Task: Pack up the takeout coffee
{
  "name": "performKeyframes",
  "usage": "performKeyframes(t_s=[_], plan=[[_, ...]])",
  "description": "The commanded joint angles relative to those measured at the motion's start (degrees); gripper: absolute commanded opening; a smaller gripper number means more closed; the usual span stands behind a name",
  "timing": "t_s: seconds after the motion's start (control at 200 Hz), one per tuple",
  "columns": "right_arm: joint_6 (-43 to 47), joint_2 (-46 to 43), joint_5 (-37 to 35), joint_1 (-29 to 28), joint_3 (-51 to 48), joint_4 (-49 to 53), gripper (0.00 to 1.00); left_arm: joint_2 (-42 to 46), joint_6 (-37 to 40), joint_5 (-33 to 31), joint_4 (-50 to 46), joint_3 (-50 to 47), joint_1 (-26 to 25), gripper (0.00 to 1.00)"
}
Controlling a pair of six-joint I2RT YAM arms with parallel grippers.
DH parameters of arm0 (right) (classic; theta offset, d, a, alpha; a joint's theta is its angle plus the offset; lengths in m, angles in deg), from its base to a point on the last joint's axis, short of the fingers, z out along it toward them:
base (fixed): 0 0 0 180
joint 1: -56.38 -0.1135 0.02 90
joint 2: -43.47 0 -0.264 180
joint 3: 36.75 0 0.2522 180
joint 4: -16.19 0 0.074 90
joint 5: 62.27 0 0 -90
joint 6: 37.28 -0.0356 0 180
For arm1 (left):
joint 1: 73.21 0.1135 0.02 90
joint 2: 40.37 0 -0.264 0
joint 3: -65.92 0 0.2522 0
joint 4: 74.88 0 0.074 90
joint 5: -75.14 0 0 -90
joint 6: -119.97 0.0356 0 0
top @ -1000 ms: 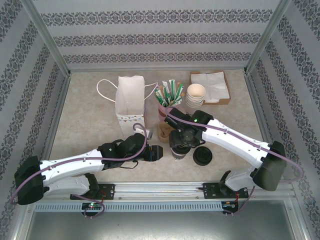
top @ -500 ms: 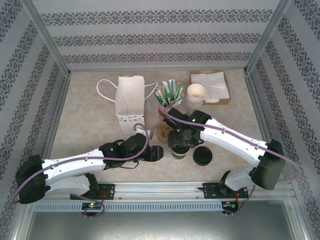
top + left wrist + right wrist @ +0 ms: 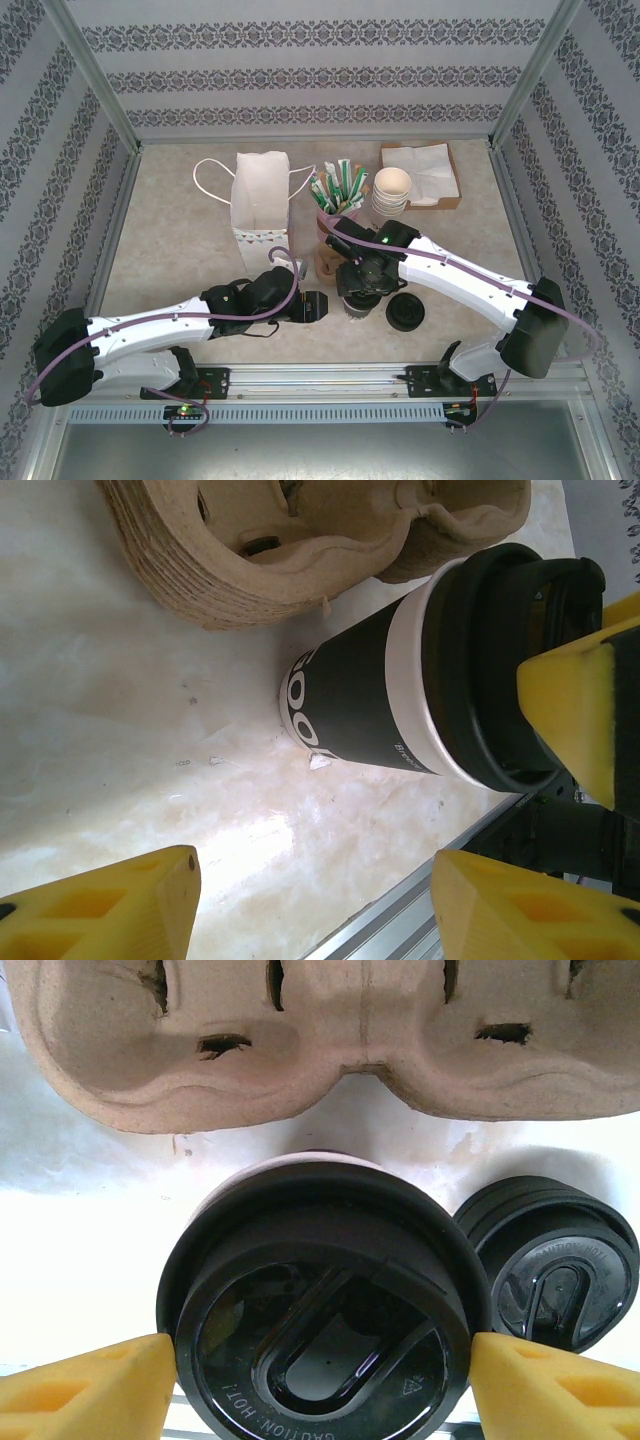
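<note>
the takeout coffee (image 3: 400,695) stands upright on the surface (image 3: 170,250) toward the near edge. it is just on the near side of the stacked pulp cup carriers (image 3: 200,1050) and just left of a loose pile of black lids (image 3: 555,1260). the right claw (image 3: 322,1360) hangs straight over it, with one yellow pad (image 3: 80,1390) on each side of its black lid (image 3: 320,1290), right at the rim. i cannot tell whether they pinch it or only bracket it. coming from above makes sense to me, since it suits pressing the lid down or lifting the cup by it. the left claw (image 3: 315,880) sits low at the cup's left, spread wide with nothing in it (lined up, i'd guess, to steady the cup or take it by its dark sleeve). the white paper bag (image 3: 260,195) stands upright to the far left, presumably where the cup is headed.
</note>
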Motion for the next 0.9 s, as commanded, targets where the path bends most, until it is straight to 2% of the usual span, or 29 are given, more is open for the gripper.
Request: performKeyframes(t_s=[0.0,0.635,0.894], plan=[[0.4,-0.7,-0.7,-0.7,0.4,1.1,0.78,-0.5,-0.9,0.3,2.7,0.1,-0.8,0.63],[-0.5,-0.3,-1.0,-0.7,1.7,-1.5,0.8,-1.5,-2.2,1.1,4.0,0.0,-0.8,0.64],[-2.5,-8.0,-4.7,0.0,0.5,-3.1,0.82,-3.7,-4.2,3.5,9.5,0.3,-0.8,0.63]])
